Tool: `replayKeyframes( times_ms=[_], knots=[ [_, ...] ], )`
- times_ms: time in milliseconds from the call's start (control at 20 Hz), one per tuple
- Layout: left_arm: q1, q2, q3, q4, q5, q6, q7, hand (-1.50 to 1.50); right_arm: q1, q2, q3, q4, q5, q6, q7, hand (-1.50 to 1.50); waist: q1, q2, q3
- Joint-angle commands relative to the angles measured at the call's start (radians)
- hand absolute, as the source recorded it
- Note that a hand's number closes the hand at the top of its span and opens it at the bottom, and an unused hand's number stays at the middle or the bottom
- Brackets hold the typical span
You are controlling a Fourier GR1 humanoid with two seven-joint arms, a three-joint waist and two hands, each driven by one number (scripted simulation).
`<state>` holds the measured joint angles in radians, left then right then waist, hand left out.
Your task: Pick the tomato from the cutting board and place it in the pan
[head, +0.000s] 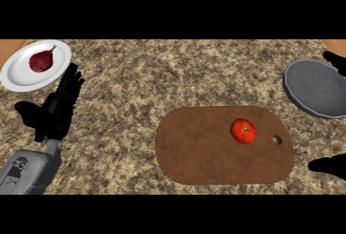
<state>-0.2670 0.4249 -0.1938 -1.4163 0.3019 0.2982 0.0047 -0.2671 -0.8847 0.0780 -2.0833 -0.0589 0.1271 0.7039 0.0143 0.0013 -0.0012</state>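
Looking down at the counter (169, 73), we saw our left hand (57, 107) at the left side, fingers straight and released, holding nothing; its fingertips pointed up toward the white plate (17, 75) and ended just beside that plate's rim. On the plate lay a dark red fruit (42, 61) with a short stem. Only two dark parts of our right hand (329, 164) showed at the right edge, one by the pan's upper edge and one just beside the board (202, 155), and we could not tell whether it was open or clenched. It touched nothing we could see. The tomato (244, 131) sat on the brown board, toward its right side, next to the small hole (277, 140) near that edge, with no hand on it. The grey pan (317, 89) lay up and to the right, apart from the board, with nothing in it. We made out a small marking on the grey left forearm (24, 169), but could not read it.
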Motion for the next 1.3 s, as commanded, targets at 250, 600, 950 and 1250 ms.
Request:
replayKeyframes(
  times_ms=[250, 600, 950, 1250],
  knots=[
    [0.028, -0.022, 0.039, -0.039, -0.054, -0.01, 0.026, 0.0, -0.168, 0.188, 0.185, 0.026, 0.116, 0.055, 0.202, -1.5, -0.007, -0.001, 0.0],
    [0.052, -0.03, 0.096, -0.053, -0.071, -0.062, 0.043, 0.0, -0.113, 0.251, 0.109, 0.063, 0.187, 0.12, 0.208, -1.5, -0.012, -0.002, 0.001],
    [0.05, -0.057, 0.127, -0.036, -0.093, -0.078, 0.047, 0.0, -0.037, 0.306, 0.135, 0.184, 0.307, 0.142, 0.127, -1.5, -0.011, -0.001, 0.001],
    [-0.015, -0.082, 0.154, 0.02, -0.118, -0.13, 0.042, 0.0, -0.086, 0.363, 0.101, 0.271, 0.278, 0.252, 0.07, -1.5, -0.014, 0.0, 0.001]
  ],
)
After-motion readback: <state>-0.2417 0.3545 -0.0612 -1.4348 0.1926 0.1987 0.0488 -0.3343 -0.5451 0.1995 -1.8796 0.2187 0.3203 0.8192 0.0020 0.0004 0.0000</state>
